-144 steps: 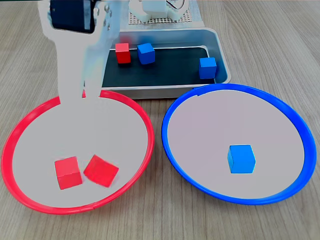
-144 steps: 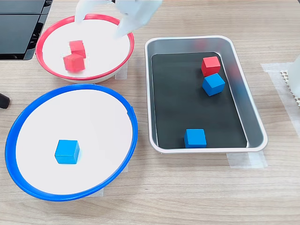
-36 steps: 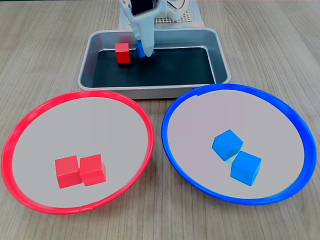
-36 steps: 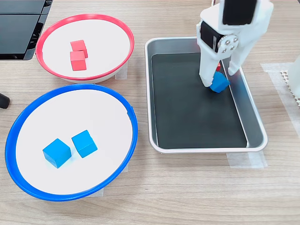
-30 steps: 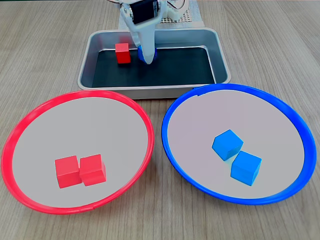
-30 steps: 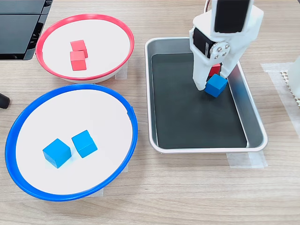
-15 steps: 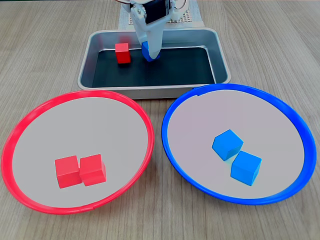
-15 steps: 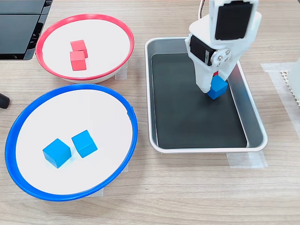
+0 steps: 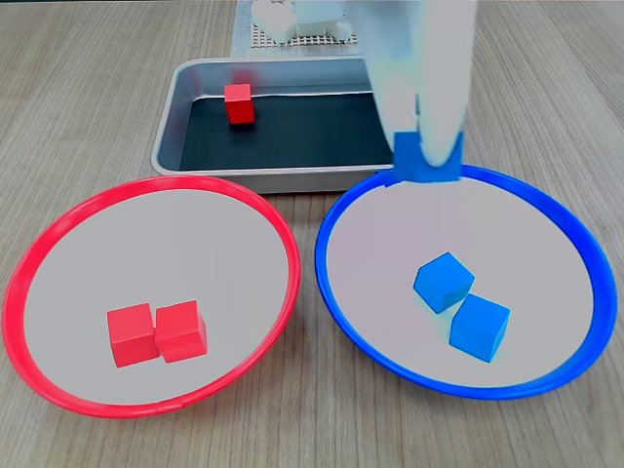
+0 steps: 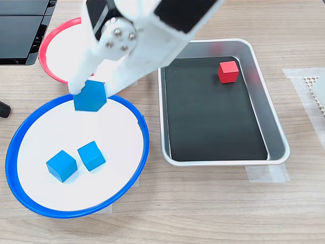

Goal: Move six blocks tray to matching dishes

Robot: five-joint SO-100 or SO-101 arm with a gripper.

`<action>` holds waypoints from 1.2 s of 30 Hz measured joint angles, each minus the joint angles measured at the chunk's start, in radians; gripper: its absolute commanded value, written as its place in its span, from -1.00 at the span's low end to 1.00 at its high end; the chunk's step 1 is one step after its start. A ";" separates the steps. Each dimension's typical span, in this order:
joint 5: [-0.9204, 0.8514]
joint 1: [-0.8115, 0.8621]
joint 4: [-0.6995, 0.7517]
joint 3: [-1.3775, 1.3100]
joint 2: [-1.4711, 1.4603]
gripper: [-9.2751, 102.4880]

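Observation:
My gripper (image 9: 427,146) is shut on a blue block (image 9: 427,160) and holds it in the air above the far rim of the blue-rimmed dish (image 9: 380,239). The other fixed view shows the same gripper (image 10: 91,89), held block (image 10: 90,96) and dish (image 10: 114,134). Two blue blocks (image 9: 444,282) (image 9: 480,328) lie in that dish. In the red-rimmed dish (image 9: 146,249) two red blocks (image 9: 132,334) (image 9: 181,331) touch each other. One red block (image 9: 239,103) sits in the metal tray (image 9: 292,178). My arm hides much of the red dish (image 10: 56,51) in one fixed view.
The arm's white base on a perforated pad (image 9: 292,29) stands behind the tray. A black flat object (image 10: 20,25) lies beside the red dish. Bare wooden tabletop (image 10: 213,203) runs in front of the dishes and tray.
The gripper lifted the blue block out of the tray and carried it over to the blue dish's rim. Only the red block is left in the tray.

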 measured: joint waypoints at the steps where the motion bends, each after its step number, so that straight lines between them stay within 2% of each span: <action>1: 0.005 -0.006 -0.011 0.009 -0.012 -0.65; 5: 0.037 -0.006 -0.017 0.051 -0.043 -0.46; 8: 0.049 -0.023 0.020 0.078 -0.041 -0.41; 12: 0.037 -0.017 0.072 0.127 -0.002 -0.76; 14: 0.020 -0.015 0.117 0.156 0.060 -0.81; 17: 0.017 0.028 0.253 0.210 0.183 -0.82; 20: -0.018 0.117 0.451 0.285 0.313 -0.82; 22: -0.087 0.210 0.594 0.354 0.403 -0.82; 24: -0.176 0.304 0.675 0.422 0.463 -0.80; 27: -0.336 0.480 0.683 0.515 0.517 -0.62; 30: -0.411 0.600 0.606 0.586 0.526 -0.52; 31: -0.413 0.652 0.535 0.600 0.523 -0.50; 36: -0.403 0.672 0.471 0.637 0.489 -0.49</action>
